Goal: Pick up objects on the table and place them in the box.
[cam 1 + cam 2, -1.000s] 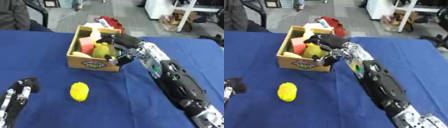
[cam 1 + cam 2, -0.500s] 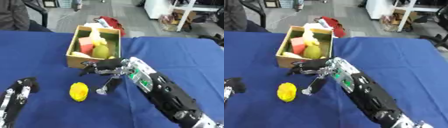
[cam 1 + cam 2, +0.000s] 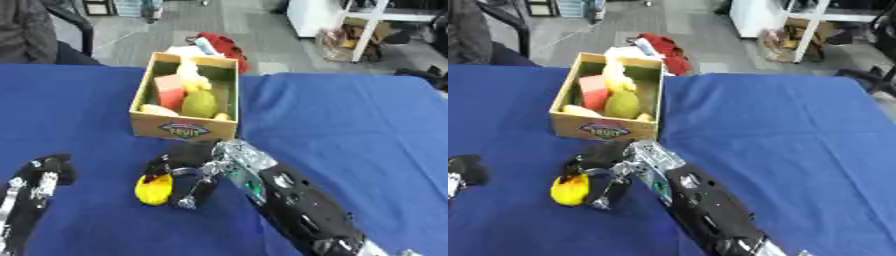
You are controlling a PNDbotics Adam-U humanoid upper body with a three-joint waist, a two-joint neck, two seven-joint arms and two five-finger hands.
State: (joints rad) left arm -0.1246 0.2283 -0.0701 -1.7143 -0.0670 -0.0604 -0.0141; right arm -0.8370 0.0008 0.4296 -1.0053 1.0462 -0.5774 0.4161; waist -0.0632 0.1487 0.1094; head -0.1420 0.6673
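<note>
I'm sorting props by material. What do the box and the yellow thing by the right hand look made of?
The box looks like thin wood or stiff card: tan matte walls, printed label on the front. The yellow thing looks like smooth plastic or foam, with an orange-looking patch on top; the right hand partly covers it, so I can't be sure.

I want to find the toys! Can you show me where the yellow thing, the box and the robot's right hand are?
yellow thing (image 3: pixel 154 189), left eye view, its lower bare part.
box (image 3: pixel 184 130), left eye view, its front wall.
right hand (image 3: pixel 185 156), left eye view, back of the hand.

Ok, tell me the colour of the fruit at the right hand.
Yellow fruit, clearest in the left eye view.
</note>
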